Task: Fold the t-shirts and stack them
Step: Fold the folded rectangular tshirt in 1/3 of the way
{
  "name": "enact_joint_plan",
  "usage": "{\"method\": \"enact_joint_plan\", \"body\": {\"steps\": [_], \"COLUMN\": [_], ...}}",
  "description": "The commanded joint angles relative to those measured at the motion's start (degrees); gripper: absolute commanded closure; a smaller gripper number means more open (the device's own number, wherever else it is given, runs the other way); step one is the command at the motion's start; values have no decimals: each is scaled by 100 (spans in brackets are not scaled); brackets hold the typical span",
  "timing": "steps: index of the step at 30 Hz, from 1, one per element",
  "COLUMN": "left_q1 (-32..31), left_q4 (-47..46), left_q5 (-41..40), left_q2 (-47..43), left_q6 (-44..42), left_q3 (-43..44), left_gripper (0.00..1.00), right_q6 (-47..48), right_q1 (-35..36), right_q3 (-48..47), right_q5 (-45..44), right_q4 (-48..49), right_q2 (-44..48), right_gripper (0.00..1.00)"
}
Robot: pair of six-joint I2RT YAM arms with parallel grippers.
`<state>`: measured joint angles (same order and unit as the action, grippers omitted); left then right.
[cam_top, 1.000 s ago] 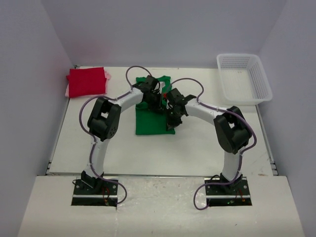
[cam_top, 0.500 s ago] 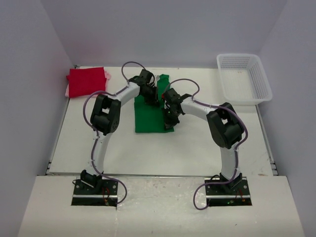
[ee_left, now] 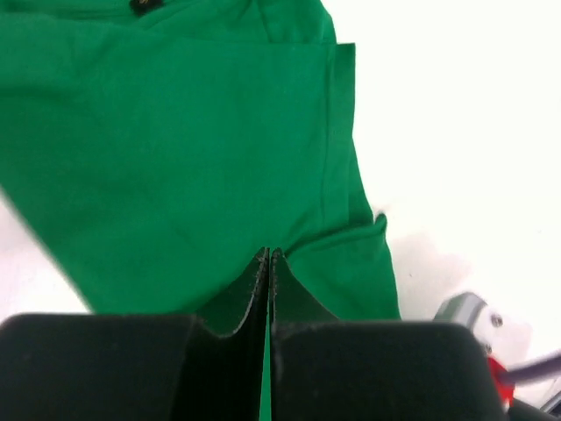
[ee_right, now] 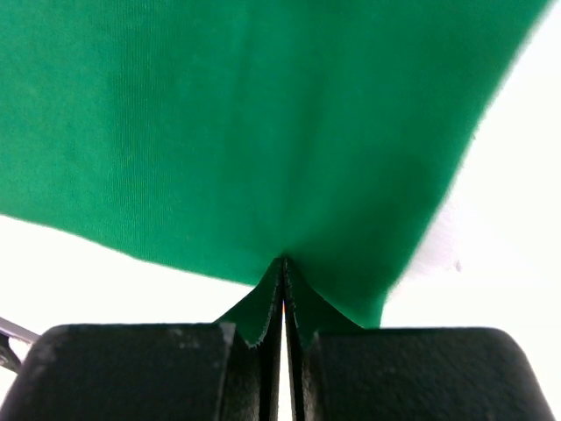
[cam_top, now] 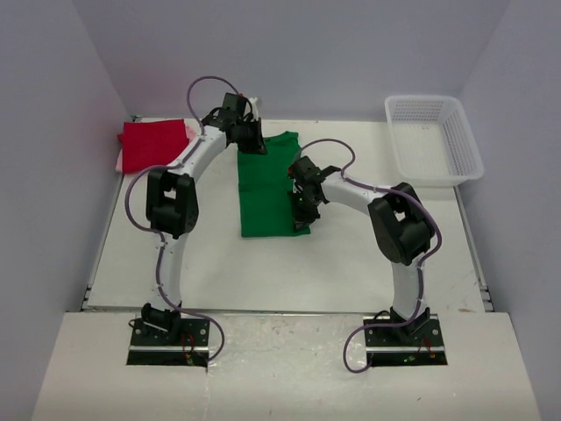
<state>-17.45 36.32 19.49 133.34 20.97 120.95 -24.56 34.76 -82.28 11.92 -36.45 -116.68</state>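
At the cloth: neither the left gripper (cam_top: pixel 252 140) nor the right gripper (cam_top: pixel 301 200) has hold of the bright green short-sleeved cloth t-shirt (cam_top: pixel 267 189).
Left gripper: it is reached out over the far part of the white table (cam_top: pixel 351 263), at the green shirt's far left corner. Its black fingers (ee_left: pixel 241 307) are pressed together, with nothing between them.
Right gripper: it sits at the shirt's right edge, nearer the arm bases. Its jaws are closed tight, and their tips rest on the green fabric.
Green shirt: it lies in the middle of the table as a long, narrow strip running from near to far. The left wrist view shows a hemmed edge and a small dark label (ee_left: pixel 145 5) at the far end.
Red cloth t-shirt (cam_top: pixel 153 145): it is folded into a flat square at the far left corner of the table, apart from the green one.
Pale pink cloth t-shirt (cam_top: pixel 120 162): it lies under the red one, with only thin edges peeping out at the sides.
White plastic mesh basket (cam_top: pixel 434 136): it stands at the far right corner, well apart from all the shirts.
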Motion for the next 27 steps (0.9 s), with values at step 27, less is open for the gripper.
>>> {"method": "enact_joint_plan", "body": {"steps": [27], "left_q1": [-215], "left_q4": [-582], "left_q5": [-911], "left_q2": [-1935], "left_q6": [346], "left_q3": [-3473], "left_gripper": [100], "right_q6": [232], "right_q1": [-31], "right_q3": [1], "right_q5": [-622], "right_q4": [-328], "right_q2": [638], "right_gripper": [100]}}
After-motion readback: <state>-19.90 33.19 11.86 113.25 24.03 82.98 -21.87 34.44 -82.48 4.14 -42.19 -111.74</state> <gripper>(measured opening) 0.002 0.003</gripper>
